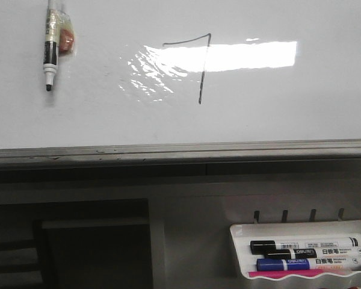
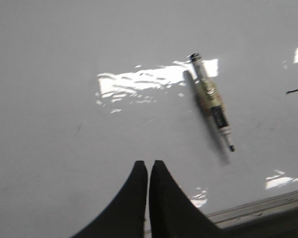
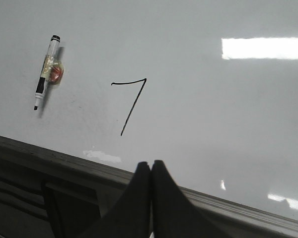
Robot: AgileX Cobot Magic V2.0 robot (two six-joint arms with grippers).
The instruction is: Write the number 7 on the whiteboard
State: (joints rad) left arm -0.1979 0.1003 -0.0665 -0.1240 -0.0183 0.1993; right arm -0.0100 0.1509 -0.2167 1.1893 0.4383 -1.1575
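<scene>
The thin black hand-drawn number 7 (image 1: 198,63) stood at upper centre of the glossy white whiteboard (image 1: 301,108), its downstroke running upright, above my right fingers (image 3: 150,166), which, like my left fingers (image 2: 148,166), were pressed together, empty.

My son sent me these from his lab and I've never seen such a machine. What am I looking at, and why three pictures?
It is a robot with two arms, each ending in a claw. One picture looks forward from the robot at a whiteboard; the other two come from small cameras on each wrist. The dark wedge in each wrist picture is that arm's claw: the left claw and right claw, both closed and holding nothing. On the board is the number 7, drawn in black. A marker is stuck to the board, apparently taped to something orange. Below, a white tray holds more markers.
</scene>
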